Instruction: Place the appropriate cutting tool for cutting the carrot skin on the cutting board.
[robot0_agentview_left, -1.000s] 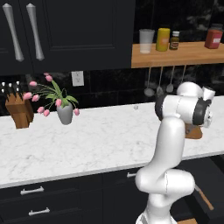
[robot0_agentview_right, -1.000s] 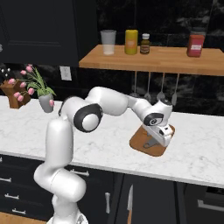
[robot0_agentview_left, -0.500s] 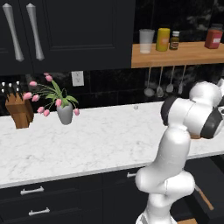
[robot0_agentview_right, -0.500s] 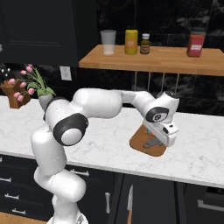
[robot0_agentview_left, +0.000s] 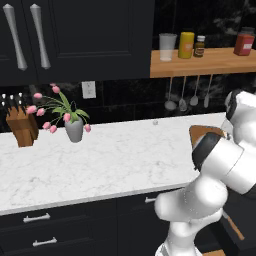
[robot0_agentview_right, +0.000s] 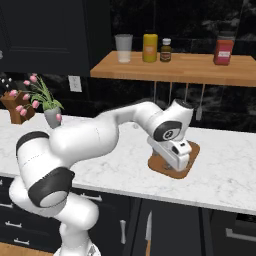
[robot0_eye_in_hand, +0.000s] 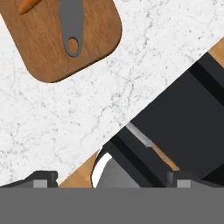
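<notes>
cutting board (robot0_eye_in_hand: 65, 43): on marble counter (robot0_eye_in_hand: 65, 118) | grey tool handle (robot0_eye_in_hand: 72, 26) beside carrot (robot0_eye_in_hand: 27, 5) on board | gripper (robot0_eye_in_hand: 109, 178): jaws wide apart, nothing held

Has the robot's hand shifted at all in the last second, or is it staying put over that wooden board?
Yes. In the right base view the hand has risen slightly above the cutting board, which stayed in place.

White glossy Panda arm (robot0_agentview_right: 90, 145) of rounded tubular links, dark grey bands at joints, dark circular joint cap with pale ring, boxy white hand, two small dark finger tips (robot0_eye_in_hand: 43, 178)
</notes>
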